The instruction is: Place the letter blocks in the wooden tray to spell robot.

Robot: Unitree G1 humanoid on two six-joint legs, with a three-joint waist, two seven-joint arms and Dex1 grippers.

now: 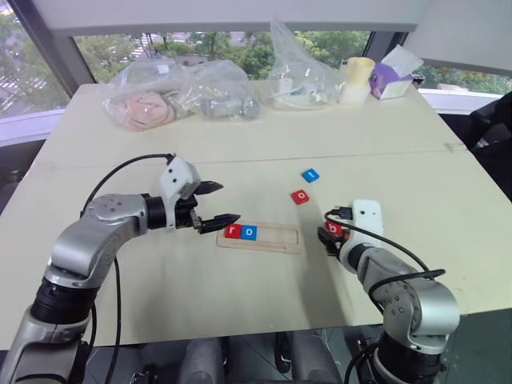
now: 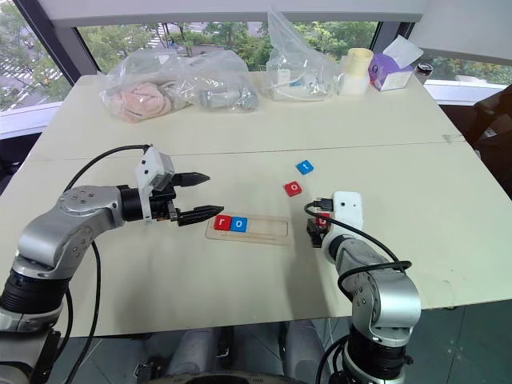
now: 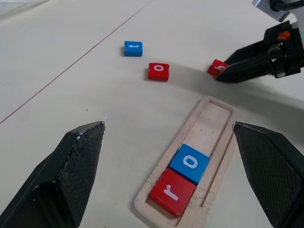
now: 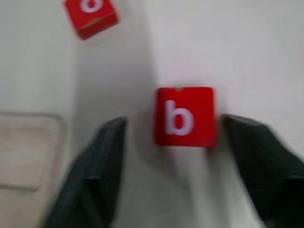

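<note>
pale bare-wood tray (image 1: 282, 242), smooth glossy red and blue letter blocks (image 1: 241, 232), matt cream table (image 1: 240, 144)

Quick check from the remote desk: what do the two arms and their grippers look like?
Both arms are silver-grey metal with black joints and loose black cables. Each wrist carries a white camera housing. The left gripper and right gripper each have two black tapered fingers.

Both arms are built of rounded silver-grey metallic segments joined by black rings, each with a loose black cable looping to a white boxy wrist housing, and the left gripper (image 1: 216, 204) and right gripper (image 4: 173, 166) each end in two tapered matte-black fingers.
</note>
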